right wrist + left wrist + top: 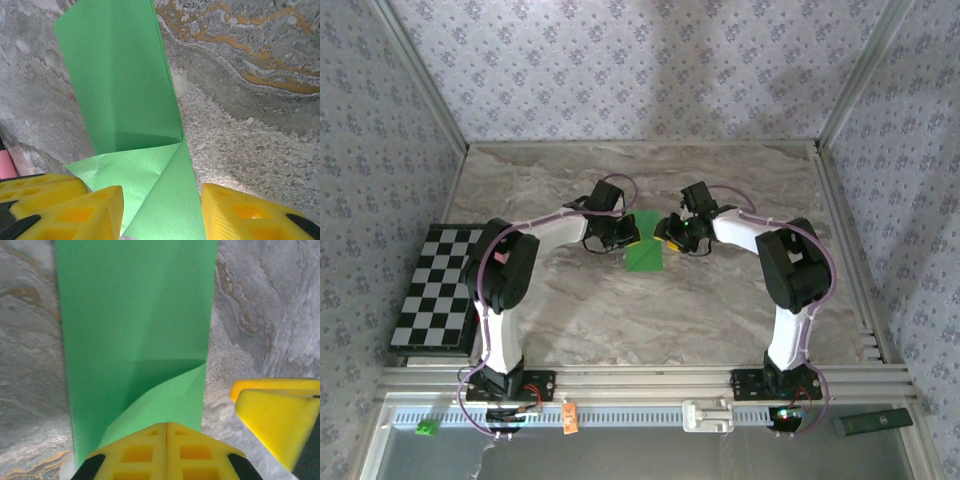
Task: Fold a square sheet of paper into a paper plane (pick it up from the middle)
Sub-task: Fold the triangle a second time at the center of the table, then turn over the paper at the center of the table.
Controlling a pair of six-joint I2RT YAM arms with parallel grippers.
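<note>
The square sheet of paper lies mid-table as bright green paper folded into a long strip, not a paper plane. One corner flap is turned over and stands slightly raised at its near end. My left gripper is shut, its yellow fingertips pressed together over the flap's edge; no paper shows between them. My right gripper is open, with one finger over the flap and the other over bare table beside the strip. The grippers meet around the strip's middle.
A black-and-white checkered board lies at the left table edge. A tiny green cube, an orange tag and a dark bar sit below the front rail. Patterned walls close in three sides.
</note>
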